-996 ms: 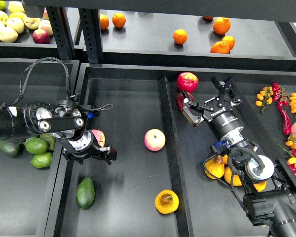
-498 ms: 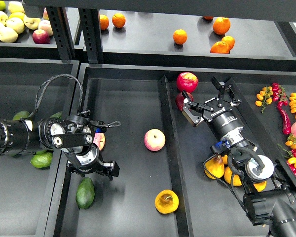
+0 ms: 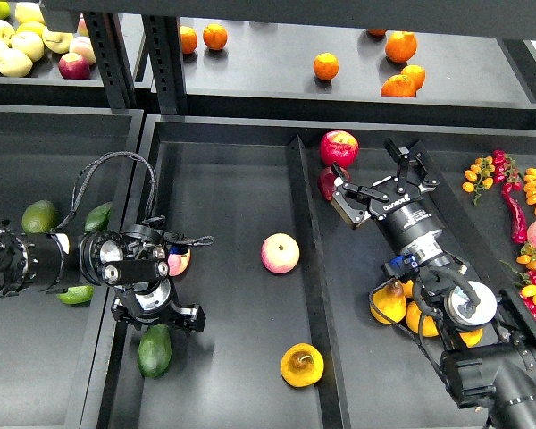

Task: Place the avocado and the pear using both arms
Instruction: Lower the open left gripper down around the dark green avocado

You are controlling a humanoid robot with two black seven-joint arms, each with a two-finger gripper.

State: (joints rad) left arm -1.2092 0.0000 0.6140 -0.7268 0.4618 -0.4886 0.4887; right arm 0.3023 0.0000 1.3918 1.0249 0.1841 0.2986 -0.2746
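The dark green avocado (image 3: 154,350) lies at the front left of the middle tray (image 3: 223,188). My left gripper (image 3: 154,314) hangs just above its far end, fingers spread open, nothing in it. The yellow-orange pear (image 3: 302,365) lies at the tray's front right, its brownish hollow facing up. My right gripper (image 3: 377,181) is open and empty over the right tray, well behind the pear and close to a red apple (image 3: 339,148).
A pink-yellow apple (image 3: 280,253) lies mid-tray; another (image 3: 178,262) sits right behind my left wrist. Green avocados (image 3: 39,216) lie in the left bin. Yellow fruit (image 3: 389,305) lies under my right arm. Oranges (image 3: 326,66) sit on the back shelf, peppers (image 3: 516,213) at far right.
My left gripper has moved toward the front and slightly left, from beside the apple to just above the avocado. The right arm has not moved.
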